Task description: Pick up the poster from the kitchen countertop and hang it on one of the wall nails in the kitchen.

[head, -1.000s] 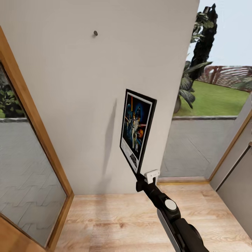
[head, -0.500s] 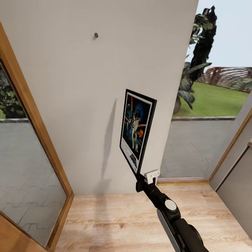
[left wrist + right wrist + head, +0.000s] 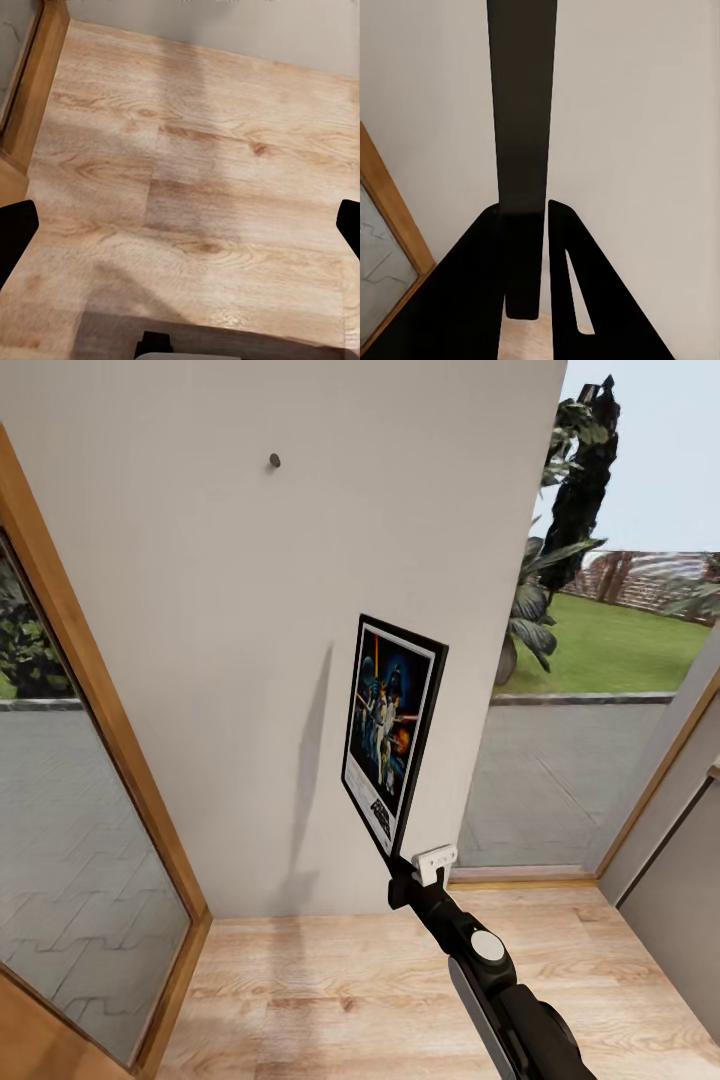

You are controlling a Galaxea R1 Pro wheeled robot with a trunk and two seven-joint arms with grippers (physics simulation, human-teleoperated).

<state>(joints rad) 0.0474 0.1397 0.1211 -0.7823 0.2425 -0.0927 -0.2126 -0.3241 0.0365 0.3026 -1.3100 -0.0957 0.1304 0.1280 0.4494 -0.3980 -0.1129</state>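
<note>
The Star Wars poster (image 3: 390,730) stands upright in front of the pale wall, with my right gripper (image 3: 402,868) shut on its lower corner. In the right wrist view the poster (image 3: 521,112) runs edge-on as a black strip between the two black fingers (image 3: 574,285). A small dark wall nail (image 3: 274,460) sticks out of the wall, well above and left of the poster's top. My left gripper (image 3: 180,225) points down at the wooden floor, its dark fingertips (image 3: 15,232) far apart with nothing between them.
A wood-framed glass panel (image 3: 70,780) lines the left side. To the right of the wall a large window (image 3: 590,690) looks onto a lawn and plants, with a wall corner at far right. Light wooden floor (image 3: 330,990) lies below.
None apart from a very slight shift of the view; the poster and right arm hold the same place.
</note>
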